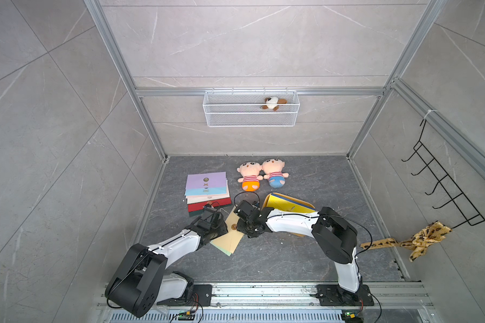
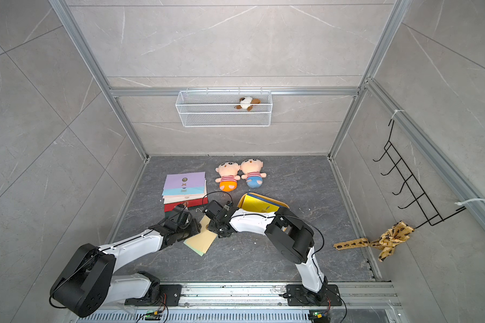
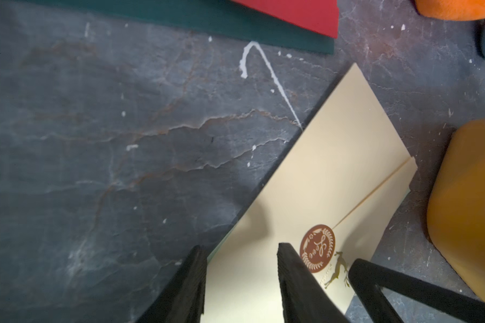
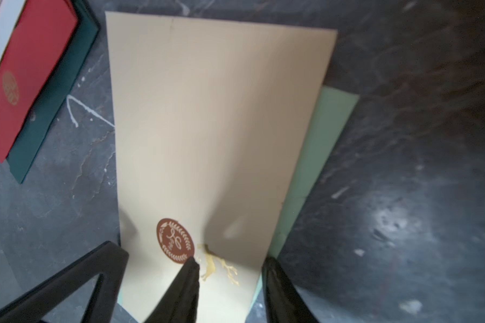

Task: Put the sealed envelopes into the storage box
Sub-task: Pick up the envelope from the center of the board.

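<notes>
Both end effectors are down on the same cream envelope (image 4: 213, 125), mid-bench, lying skewed on top of a pale green envelope (image 4: 319, 145).

- Left end effector (image 3: 241, 249): partly closed, jaws still parted. One finger sits over the cream paper by the brown seal sticker (image 3: 317, 247), the other just off its long edge. Nothing is clamped.
- Right end effector (image 4: 230, 260): part open, straddling the long edge next to the seal. You can't tell from either wrist view whether the tips actually touch paper.
- Storage box (image 3: 465, 201): just right of the cream envelope, with a yellow envelope (image 1: 280, 205) and a navy one already inside.
- The rest of the stack, with the lilac envelope (image 1: 206, 180) on top, is still waiting on the far left.

My read is that you're mid-pickup on the cream one. Risks from here:

1. The end effectors clash. They're nearly touching, and each shows up in the other's wrist view. Any sideways correction could knock fingers together.
2. You grab two at once. The green one is flush underneath, so a scooping pinch at the edge may lift both or drag the green one askew.
3. Flat paper on a hard bench means the tips may skid and crease the envelope or tear the seal instead of getting under it.
4. The right forearm crosses over the box's near side. If you carry from there, you may clip the rim and shove the box.
</notes>
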`<state>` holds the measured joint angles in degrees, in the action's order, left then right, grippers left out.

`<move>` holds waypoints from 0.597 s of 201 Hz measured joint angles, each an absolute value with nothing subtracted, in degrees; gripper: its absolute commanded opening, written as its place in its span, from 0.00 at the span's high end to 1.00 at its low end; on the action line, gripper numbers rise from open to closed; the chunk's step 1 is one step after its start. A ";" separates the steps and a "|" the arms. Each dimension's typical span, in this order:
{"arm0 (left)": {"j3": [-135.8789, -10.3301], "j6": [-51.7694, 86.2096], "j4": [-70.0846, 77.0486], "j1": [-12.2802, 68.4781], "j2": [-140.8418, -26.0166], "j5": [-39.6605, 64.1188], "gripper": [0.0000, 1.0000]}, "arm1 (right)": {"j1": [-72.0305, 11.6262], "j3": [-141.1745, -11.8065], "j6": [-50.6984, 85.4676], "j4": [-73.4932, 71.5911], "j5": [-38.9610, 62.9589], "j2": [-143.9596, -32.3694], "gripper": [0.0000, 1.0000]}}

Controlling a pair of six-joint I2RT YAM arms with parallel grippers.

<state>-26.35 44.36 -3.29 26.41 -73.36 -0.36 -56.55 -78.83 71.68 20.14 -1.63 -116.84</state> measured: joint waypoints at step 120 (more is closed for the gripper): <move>-24.67 46.52 -5.32 26.37 -70.17 -0.78 0.53 | -56.88 -80.31 71.29 13.80 6.37 -116.51 0.61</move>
<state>-24.67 46.52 -5.32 26.37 -70.17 -0.78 -56.88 -80.31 71.29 13.80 6.37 -116.51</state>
